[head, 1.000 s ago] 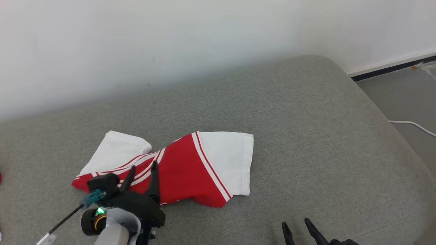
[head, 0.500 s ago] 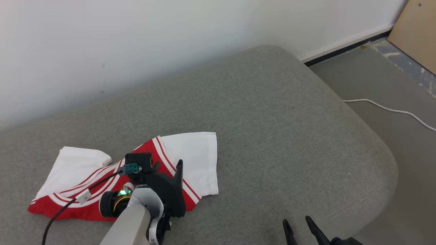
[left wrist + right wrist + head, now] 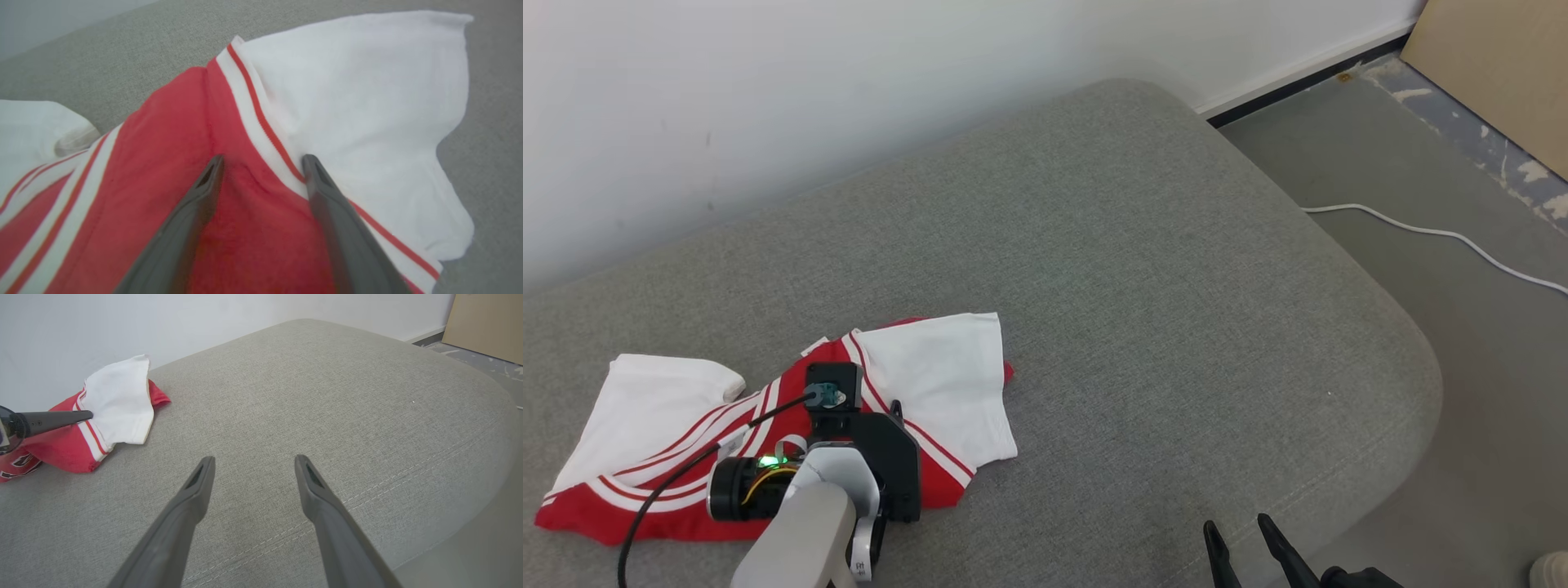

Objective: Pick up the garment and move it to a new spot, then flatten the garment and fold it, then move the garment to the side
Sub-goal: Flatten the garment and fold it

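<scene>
Grey cushion point(image 3: 1160, 310) | garment point(image 3: 915, 367) lying spread on cushion's left part | left gripper point(image 3: 261, 161) sitting open, tips on garment | right gripper point(image 3: 250, 461) hovering open over cushion's front

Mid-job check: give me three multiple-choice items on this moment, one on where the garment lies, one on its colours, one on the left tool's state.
1. Where does the garment lie?
A) on the grey cushion, to the robot's left
B) in a basket
C) on a hanger

2. What colours is it?
A) blue and yellow
B) red and white
C) all black

3. The left tool is:
A) shut on a sleeve
B) raised high above the cushion
C) open, fingertips at the garment

Answers:
1 A: the head view shows it spread low on the left of the cushion.
2 B: it has red cloth with white panels and stripes.
3 C: the left wrist view shows the fingers spread, with their tips against the cloth.
</scene>
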